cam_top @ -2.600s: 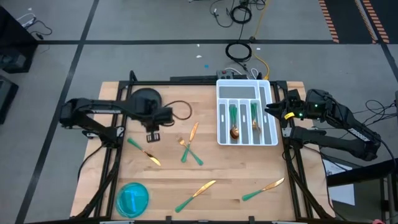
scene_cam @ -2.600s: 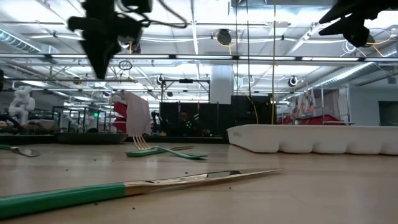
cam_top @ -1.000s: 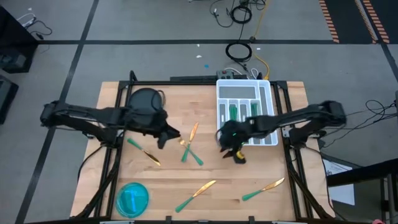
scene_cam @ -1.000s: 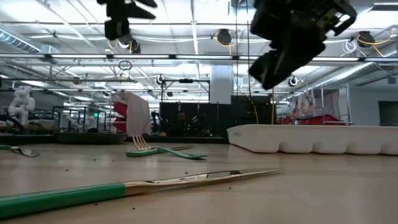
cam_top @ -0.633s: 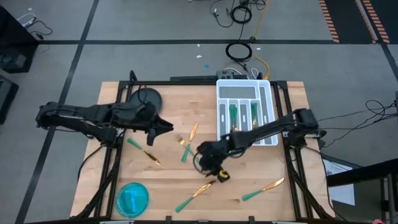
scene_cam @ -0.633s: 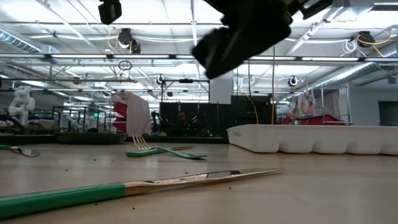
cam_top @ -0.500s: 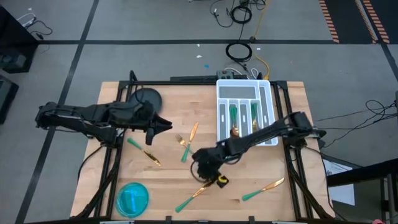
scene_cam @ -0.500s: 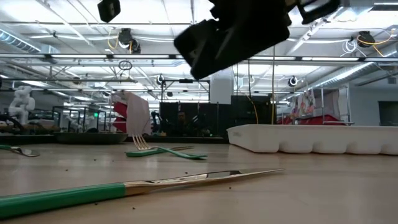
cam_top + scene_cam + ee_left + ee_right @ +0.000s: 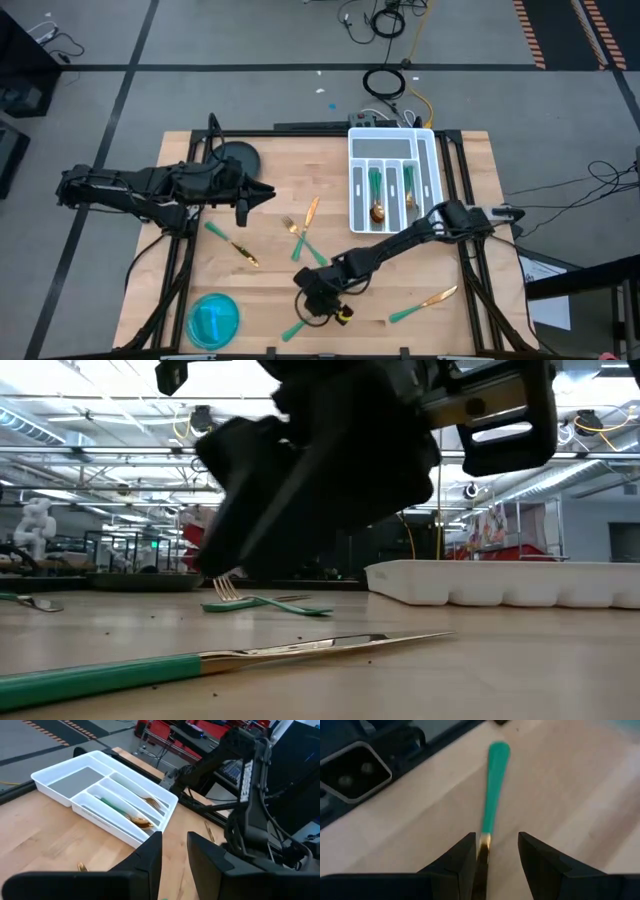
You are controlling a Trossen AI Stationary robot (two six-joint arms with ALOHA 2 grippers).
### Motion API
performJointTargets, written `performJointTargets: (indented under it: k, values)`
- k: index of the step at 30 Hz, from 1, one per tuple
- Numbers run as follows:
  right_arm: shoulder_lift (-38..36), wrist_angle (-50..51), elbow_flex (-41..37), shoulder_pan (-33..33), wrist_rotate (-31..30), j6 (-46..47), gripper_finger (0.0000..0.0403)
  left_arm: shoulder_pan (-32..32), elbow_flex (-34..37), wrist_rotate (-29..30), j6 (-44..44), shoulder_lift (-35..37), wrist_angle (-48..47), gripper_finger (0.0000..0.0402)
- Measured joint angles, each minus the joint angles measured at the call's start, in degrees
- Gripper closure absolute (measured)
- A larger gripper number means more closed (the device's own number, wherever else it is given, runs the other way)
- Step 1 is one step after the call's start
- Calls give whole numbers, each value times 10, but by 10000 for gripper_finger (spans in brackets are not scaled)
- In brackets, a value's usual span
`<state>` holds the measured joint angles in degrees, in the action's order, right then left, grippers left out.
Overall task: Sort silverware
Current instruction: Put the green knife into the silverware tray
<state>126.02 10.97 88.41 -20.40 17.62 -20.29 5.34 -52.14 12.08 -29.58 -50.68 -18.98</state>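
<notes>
So we've got the right gripper [image 9: 322, 303] stretched way out across the wooden table [image 9: 400, 270], sitting low over a knife [image 9: 305, 318] near the front edge. In the right wrist view its fingers [image 9: 457, 862] are parted with the knife's gold blade running between them and the green handle pointing away, but nothing's clamped, the knife is just lying flat on the wood. The left gripper [image 9: 262, 196] hangs above the table near the back left, beside a dark round thing [image 9: 237, 157]; its jaws sit a little apart with nothing in them. The rest of the silverware is scattered around: a fork [image 9: 302, 240] and a second gold-and-green piece [image 9: 311, 213] in the middle, another piece [image 9: 232, 243] off to the left, and another knife [image 9: 424, 303] near the front right. A few pieces [image 9: 378, 196] already lie in the slots of the white tray [image 9: 396, 228] at the back right; we can't tell which kind is in which slot. The blue bowl [image 9: 213, 320] sits at the front left corner, well apart from everything else.
</notes>
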Motion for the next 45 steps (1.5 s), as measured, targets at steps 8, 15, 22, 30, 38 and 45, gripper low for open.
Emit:
performJointTargets:
  k: [8,15,22,30,38,45]
  values:
    - [52,1,67,-3,-12,20,261,0,0,-1,0,0,-15,304]
    - [66,-3,72,-10,-11,45,261,0,0,-2,3,0,-19,304]
    - [83,-6,73,-25,-14,57,261,0,0,-3,5,0,-46,304]
    - [111,2,76,-28,-60,127,301,0,0,-3,19,0,-47,304]
    - [119,25,77,-34,-82,143,394,0,0,-3,19,0,-72,304]
    - [109,25,75,-38,-103,195,400,0,0,-3,19,0,-77,304]
